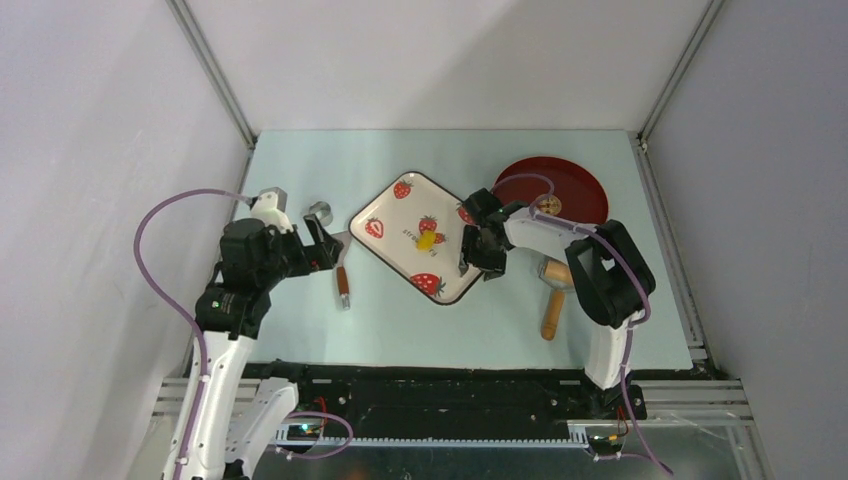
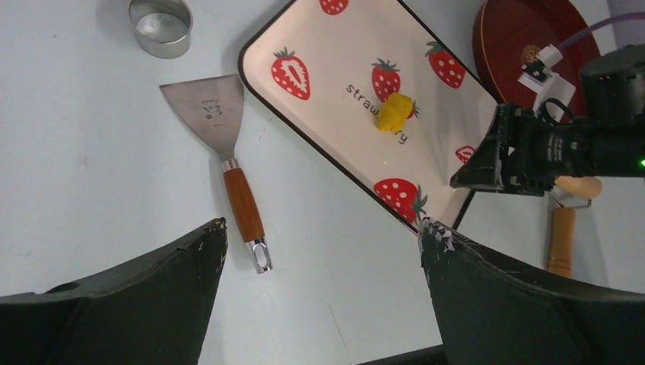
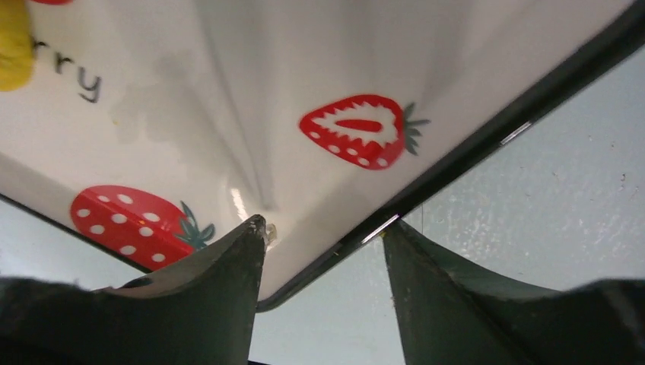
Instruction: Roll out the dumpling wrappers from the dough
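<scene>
The dough (image 1: 428, 240) (image 2: 394, 112) is a small bright-yellow lump near the middle of the strawberry-print tray (image 1: 392, 212) (image 2: 335, 46). In the right wrist view only an edge of the dough (image 3: 14, 46) shows at the far left. A tan-brown emblem is printed on the dark red plate (image 1: 575, 180). My right gripper (image 1: 483, 262) (image 3: 323, 224) is at the tray's (image 3: 228, 76) right corner, its jaws apart and straddling the rim. My left gripper (image 1: 325, 240) (image 2: 319, 232) hovers wide open over bare table, left of the tray.
A metal scraper with a wooden handle (image 1: 342, 275) (image 2: 228, 163) lies left of the tray, with a metal ring cutter (image 1: 319, 212) (image 2: 160, 26) behind it. A wooden rolling pin (image 1: 553, 300) (image 2: 563, 239) lies right of the tray, under my right arm.
</scene>
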Robot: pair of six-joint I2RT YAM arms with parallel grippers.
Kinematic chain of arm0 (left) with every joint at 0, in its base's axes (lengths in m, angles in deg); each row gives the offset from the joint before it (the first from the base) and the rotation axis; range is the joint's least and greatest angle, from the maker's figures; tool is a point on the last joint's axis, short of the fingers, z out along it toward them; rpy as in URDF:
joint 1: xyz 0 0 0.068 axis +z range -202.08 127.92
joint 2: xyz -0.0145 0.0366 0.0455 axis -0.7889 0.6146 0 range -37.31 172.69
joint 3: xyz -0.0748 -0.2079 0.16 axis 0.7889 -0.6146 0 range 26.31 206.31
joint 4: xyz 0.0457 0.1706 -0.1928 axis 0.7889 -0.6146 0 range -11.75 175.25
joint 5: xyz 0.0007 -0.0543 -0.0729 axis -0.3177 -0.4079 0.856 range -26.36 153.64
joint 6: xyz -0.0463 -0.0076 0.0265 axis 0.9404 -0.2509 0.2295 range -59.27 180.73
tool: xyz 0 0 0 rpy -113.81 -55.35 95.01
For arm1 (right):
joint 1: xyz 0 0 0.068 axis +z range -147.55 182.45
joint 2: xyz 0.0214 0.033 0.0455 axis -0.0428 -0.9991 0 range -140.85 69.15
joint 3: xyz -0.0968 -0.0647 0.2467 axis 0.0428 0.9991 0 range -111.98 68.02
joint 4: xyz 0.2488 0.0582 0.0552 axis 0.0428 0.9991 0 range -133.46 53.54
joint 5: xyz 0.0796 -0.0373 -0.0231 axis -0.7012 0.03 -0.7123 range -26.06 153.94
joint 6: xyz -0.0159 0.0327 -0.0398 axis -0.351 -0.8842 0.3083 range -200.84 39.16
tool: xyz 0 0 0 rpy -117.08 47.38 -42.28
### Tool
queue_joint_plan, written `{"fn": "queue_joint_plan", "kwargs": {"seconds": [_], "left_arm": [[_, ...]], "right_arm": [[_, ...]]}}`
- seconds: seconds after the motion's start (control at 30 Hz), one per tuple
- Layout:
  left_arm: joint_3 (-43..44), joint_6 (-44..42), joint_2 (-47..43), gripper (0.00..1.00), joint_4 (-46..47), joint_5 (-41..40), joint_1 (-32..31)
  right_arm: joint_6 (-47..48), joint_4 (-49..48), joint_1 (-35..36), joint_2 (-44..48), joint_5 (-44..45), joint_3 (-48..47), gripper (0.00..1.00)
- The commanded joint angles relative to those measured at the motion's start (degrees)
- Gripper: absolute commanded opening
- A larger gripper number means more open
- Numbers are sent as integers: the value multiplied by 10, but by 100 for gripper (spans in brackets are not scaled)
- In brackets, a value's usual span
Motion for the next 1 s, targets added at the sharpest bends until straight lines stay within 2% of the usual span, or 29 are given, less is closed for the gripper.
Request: {"fn": "queue_joint_plan", "kwargs": {"seconds": [0.0, 0.17, 0.23, 0.33, 0.57, 0.67, 0.73, 0.8, 0.83, 0.87, 0.9, 0.97], "left_arm": [[24, 14, 0, 100, 1, 15, -13], [40, 13, 12, 100, 1, 18, -23], [45, 13, 17, 100, 0, 17, -27], [47, 15, 24, 100, 1, 17, -33], [40, 16, 37, 100, 2, 13, -54], [39, 15, 37, 100, 1, 11, -59], [37, 15, 38, 100, 1, 10, -61], [36, 16, 36, 100, 1, 8, -62], [35, 18, 35, 100, 1, 8, -62], [34, 21, 32, 100, 1, 7, -62], [33, 23, 30, 100, 2, 6, -62], [30, 27, 29, 100, 2, 5, -62]], "right_arm": [[12, 40, 3, -33, 12, -35, 54], [68, 95, -1, -35, 10, -42, 37], [96, 121, -6, -34, 10, -51, 34], [141, 166, -19, -42, 26, -69, 22], [208, 189, -38, -52, 71, -64, 0], [214, 179, -53, -40, 55, -45, 0], [208, 164, -66, -16, 18, -32, 3], [194, 152, -74, 20, -14, -24, 12], [182, 140, -75, 35, -27, -17, 26], [173, 132, -77, 63, -48, -13, 32], [152, 107, -78, 78, -70, 0, 45], [112, 60, -82, 112, -102, 23, 56]]}}
